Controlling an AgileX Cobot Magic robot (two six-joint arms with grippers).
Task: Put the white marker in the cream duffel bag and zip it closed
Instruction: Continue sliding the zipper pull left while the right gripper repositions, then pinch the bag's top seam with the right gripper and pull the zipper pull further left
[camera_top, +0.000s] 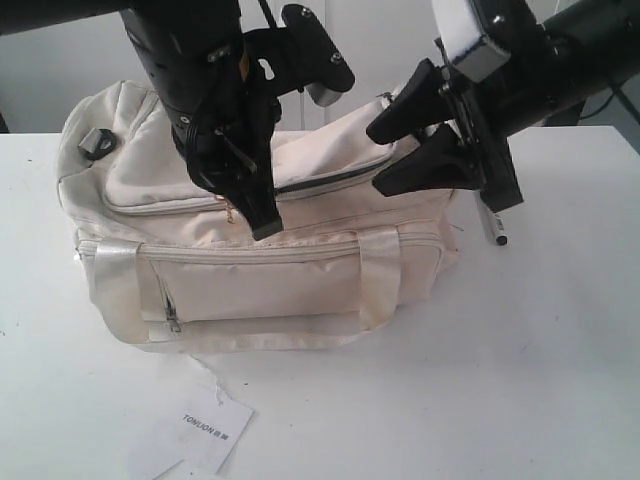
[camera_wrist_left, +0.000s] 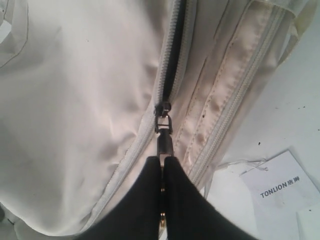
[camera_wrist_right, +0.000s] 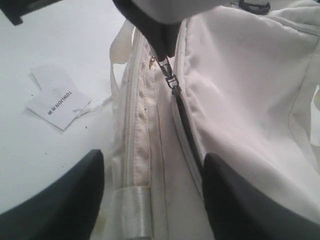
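The cream duffel bag (camera_top: 250, 270) lies on the white table with its front pocket towards the exterior camera. My left gripper (camera_top: 265, 228) (camera_wrist_left: 162, 159) is shut on the top zip's pull tab (camera_wrist_left: 164, 142) (camera_wrist_right: 165, 67). From the slider (camera_wrist_left: 162, 111) a dark open gap (camera_wrist_left: 175, 50) runs towards the bag's right end. My right gripper (camera_top: 378, 158) (camera_wrist_right: 152, 160) hangs open over that right end, its fingers astride the zip line and a strap handle (camera_wrist_right: 131, 210). The white marker (camera_top: 493, 225) lies on the table just right of the bag, partly behind the right gripper.
A white paper tag (camera_top: 212, 428) (camera_wrist_left: 280, 185) (camera_wrist_right: 57, 102) printed TONLION lies on the table (camera_top: 520, 360) in front of the bag. A black strap clip (camera_top: 100, 143) sits on the bag's left end.
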